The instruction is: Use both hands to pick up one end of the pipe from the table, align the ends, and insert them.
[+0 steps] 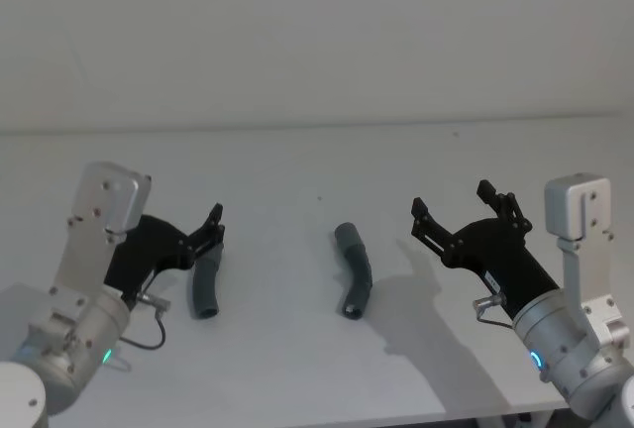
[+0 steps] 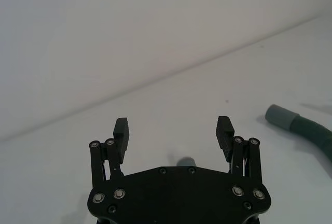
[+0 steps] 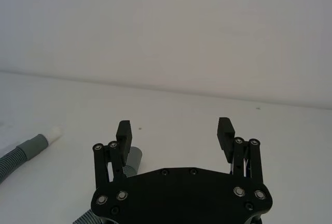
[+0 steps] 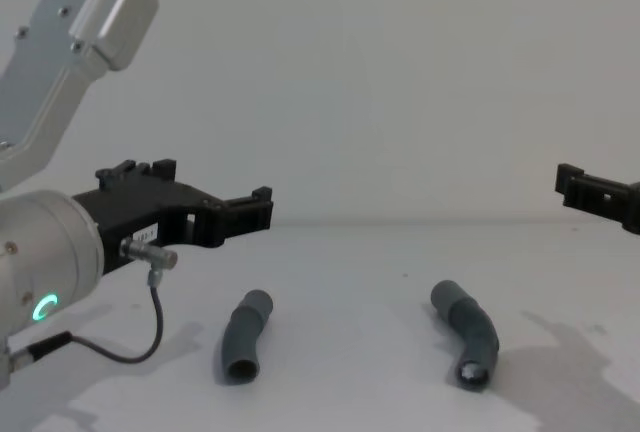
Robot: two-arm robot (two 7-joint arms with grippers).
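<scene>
Two dark grey bent pieces of the pipe lie apart on the white table (image 1: 297, 160). My left gripper (image 1: 214, 226) hovers open over the far end of the left piece (image 1: 206, 289), whose end (image 2: 185, 161) peeks out between the fingers (image 2: 121, 130). The middle piece (image 1: 354, 269) lies to the right; its grey cuff (image 2: 277, 115) points away from me. Open and raised, my right gripper (image 1: 451, 212) hangs to the right of that piece. In the right wrist view a grey cuff (image 3: 134, 157) shows under the gripper (image 3: 175, 133), and farther off a bright spot shows on the table by the other piece's cuff.
A plain pale wall (image 1: 317, 32) rises behind the table. From the chest, the left piece (image 4: 245, 337) and the middle piece (image 4: 467, 332) lie with bare table between them; the left gripper (image 4: 262, 210) reaches in above, the right gripper (image 4: 572, 184) enters at the edge.
</scene>
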